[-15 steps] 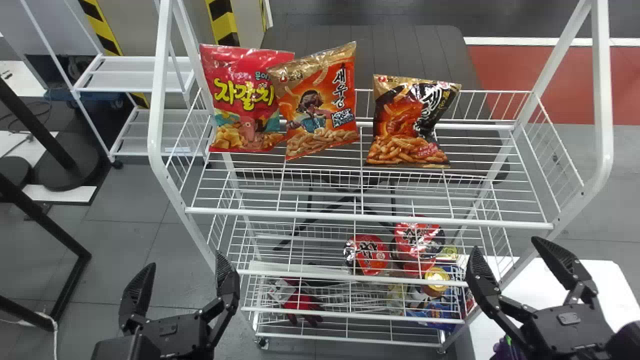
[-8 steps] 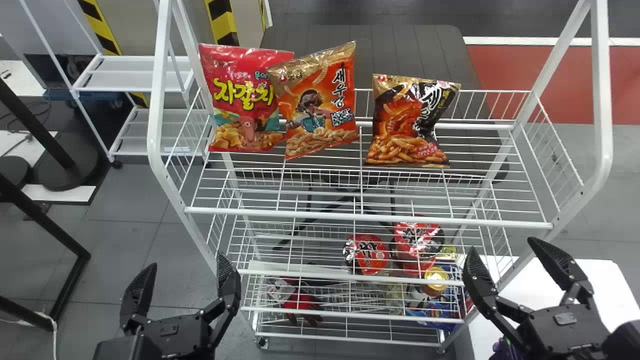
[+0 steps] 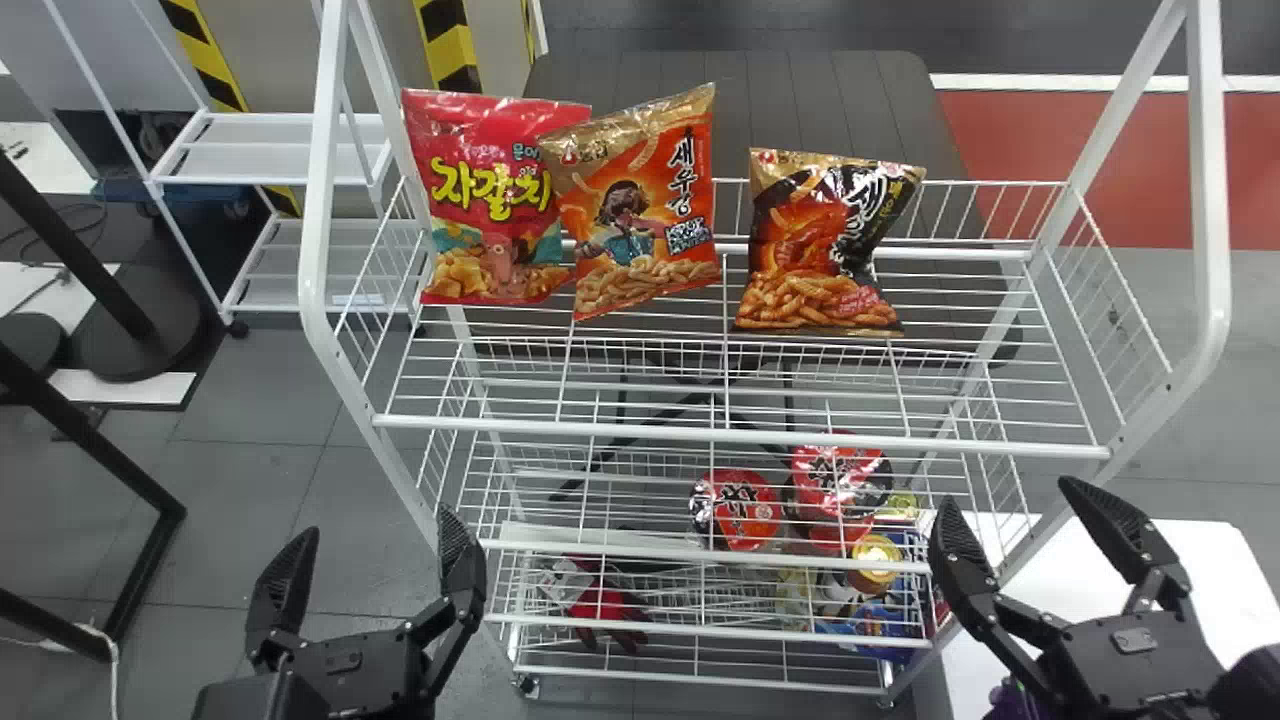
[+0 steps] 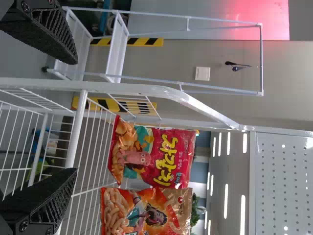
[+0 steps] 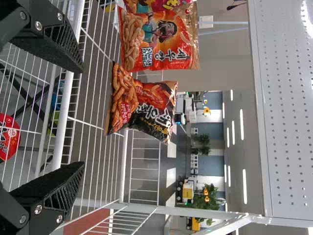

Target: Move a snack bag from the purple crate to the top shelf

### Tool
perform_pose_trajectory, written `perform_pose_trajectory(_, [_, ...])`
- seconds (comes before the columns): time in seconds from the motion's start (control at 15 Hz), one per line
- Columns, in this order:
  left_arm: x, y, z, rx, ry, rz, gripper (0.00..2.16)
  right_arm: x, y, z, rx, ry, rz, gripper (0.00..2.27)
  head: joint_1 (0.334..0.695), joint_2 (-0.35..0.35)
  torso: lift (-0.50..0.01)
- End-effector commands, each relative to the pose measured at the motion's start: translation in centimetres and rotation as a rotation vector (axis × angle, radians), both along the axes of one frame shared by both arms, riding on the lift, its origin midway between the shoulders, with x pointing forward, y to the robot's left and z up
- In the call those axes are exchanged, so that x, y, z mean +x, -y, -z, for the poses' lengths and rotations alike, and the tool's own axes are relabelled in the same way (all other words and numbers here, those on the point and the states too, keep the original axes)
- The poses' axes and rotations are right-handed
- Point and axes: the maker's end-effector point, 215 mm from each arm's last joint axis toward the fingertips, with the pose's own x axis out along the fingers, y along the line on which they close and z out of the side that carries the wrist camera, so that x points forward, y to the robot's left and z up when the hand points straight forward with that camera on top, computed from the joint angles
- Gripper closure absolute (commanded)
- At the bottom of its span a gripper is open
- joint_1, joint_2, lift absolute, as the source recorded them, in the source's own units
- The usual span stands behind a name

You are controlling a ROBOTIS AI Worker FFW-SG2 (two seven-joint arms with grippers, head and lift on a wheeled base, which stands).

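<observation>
Closest to you, at the bottom of the head view, your left gripper [image 3: 376,524] and right gripper [image 3: 1008,492] both hold their jaws spread apart, with nothing between them. Just under the right gripper, at the bottom edge, a bit of something purple [image 3: 1008,700] shows; too little is visible to tell whether it is the crate or a bag. The white table [image 3: 1225,560] lies below that gripper, beside the rack's right side. Ahead of you stands the white wire rack, its top shelf's front rail [image 3: 740,436] crossing between your grippers and the snacks, and its right post [image 3: 1210,200] rising on that side. Lower in the rack you have a red noodle cup [image 3: 738,510], more red packaging [image 3: 835,480] to its right, and blue packets [image 3: 880,628] lower still. Farther off, three snack bags stand on the top shelf, well apart from both pairs of jaws: the red octopus bag [image 3: 485,200] at the left, the orange bag [image 3: 645,215] tilted and overlapping its edge, then, past a gap, the black-and-orange bag [image 3: 820,240] to the right. Behind the rack is a dark table [image 3: 830,110].
</observation>
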Motion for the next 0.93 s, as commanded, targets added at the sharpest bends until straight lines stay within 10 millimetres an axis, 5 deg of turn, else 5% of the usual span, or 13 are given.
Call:
perform_pose_trajectory(0.0, [-0.08,0.12,0.07,-0.002,0.001,-0.002,0.00,-0.09,0.00,0.09,0.004,-0.003,0.001,0.17,0.695,0.046,-0.001])
perform_pose_trajectory(0.87, [-0.52,0.19,0.05,-0.005,0.010,-0.006,0.00,-0.48,0.14,0.24,0.011,-0.007,0.005,0.17,0.695,0.041,-0.001])
